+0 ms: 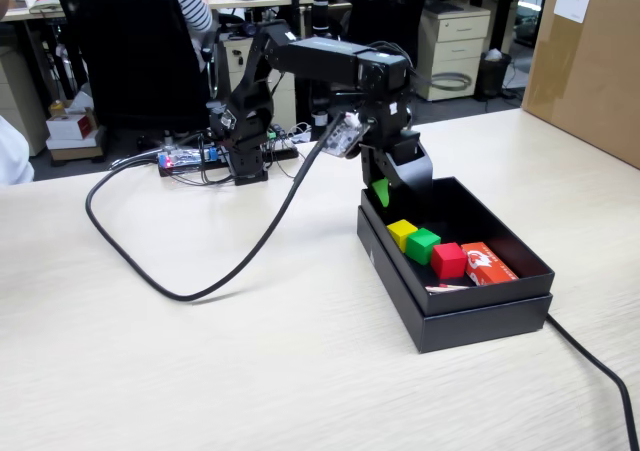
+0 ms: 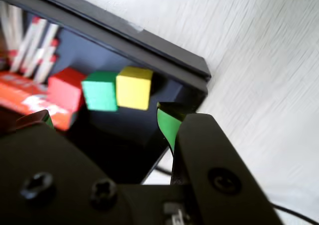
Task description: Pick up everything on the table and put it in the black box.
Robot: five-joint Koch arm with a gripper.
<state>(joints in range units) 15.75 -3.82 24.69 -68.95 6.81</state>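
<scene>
**All three cubes in box, gripper empty above corner**

Yellow cube (image 1: 401, 233), green cube (image 1: 423, 245) and red cube (image 1: 448, 260) sit touching in a row inside the black box (image 1: 470, 321), red-orange packet (image 1: 489, 264) at 3 o'clock of red. Gripper (image 1: 385, 193) hangs over the box's 10 o'clock corner, jaws apart, holding nothing. Wrist view: left jaw tip mostly cut off, white sticks (image 2: 31, 48) blurred.

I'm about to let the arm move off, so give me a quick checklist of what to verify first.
1. Yellow cube in the black box: ok.
2. Green cube in the box: ok.
3. Red cube in the box: ok.
4. Gripper holding nothing: ok, jaws apart in the wrist view.
5. Cable away from the box: no, one runs right by it.
6. Rest of the table free of cubes: ok in the fixed view.
</scene>
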